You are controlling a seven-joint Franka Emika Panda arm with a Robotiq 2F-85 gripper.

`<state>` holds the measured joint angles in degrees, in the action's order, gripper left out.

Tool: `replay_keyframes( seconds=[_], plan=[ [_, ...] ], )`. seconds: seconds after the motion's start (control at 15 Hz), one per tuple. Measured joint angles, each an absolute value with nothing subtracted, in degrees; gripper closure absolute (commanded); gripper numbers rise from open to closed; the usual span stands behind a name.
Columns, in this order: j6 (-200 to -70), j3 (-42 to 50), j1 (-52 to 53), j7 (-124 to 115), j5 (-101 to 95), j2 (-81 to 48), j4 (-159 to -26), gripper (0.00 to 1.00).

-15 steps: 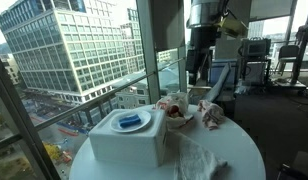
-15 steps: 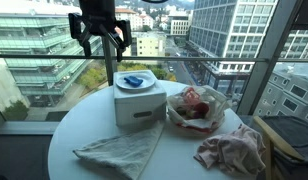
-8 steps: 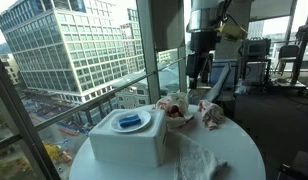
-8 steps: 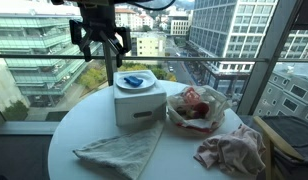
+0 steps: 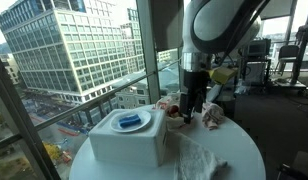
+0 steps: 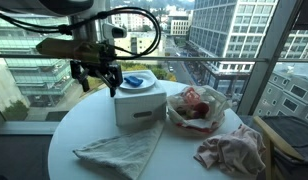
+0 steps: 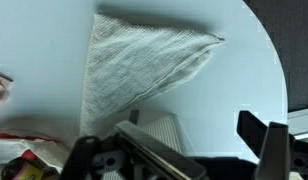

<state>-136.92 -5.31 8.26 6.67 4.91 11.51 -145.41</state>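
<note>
Up beside the white cube-shaped box (image 6: 139, 108), the hand (image 6: 98, 82) hangs clear of the round white surface (image 6: 179, 148). Its fingers are spread wide w/ nothing btw them, and the fingertips sit approx level w/ the box top. On that top rests a shallow white dish (image 6: 136, 80), near the closest finger. Wrist view has the hand (image 7: 184, 155) looking down on a pale grey woven cloth (image 7: 144, 65), which lies flat w/ one corner reaching toward the rim of the surface. On the box's far side sits a clear plastic bag of red and pink stuff (image 6: 194, 108), just beside the box. A crumpled pink rag (image 6: 232, 150) lies well apart.

Risks, imo:
- A sideways drift would clip the box corner and tip the dish off, since it seems to sit loose up there.
- A harder shove could push the light-looking box into the bag.
- If the hand comes down near the rim, a finger could snag the cloth and drag it over the edge.
</note>
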Motion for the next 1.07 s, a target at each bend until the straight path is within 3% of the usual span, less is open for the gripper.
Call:
replay_keyframes(
  seconds=[0.67,1.07],
  plan=[
    [-143.31,-9.7,10.63,6.17,3.87,-4.66,-146.68,0.0],
    [-148.02,-9.93,11.4,4.45,-7.49,-14.49,-144.1,0.0]
  ],
)
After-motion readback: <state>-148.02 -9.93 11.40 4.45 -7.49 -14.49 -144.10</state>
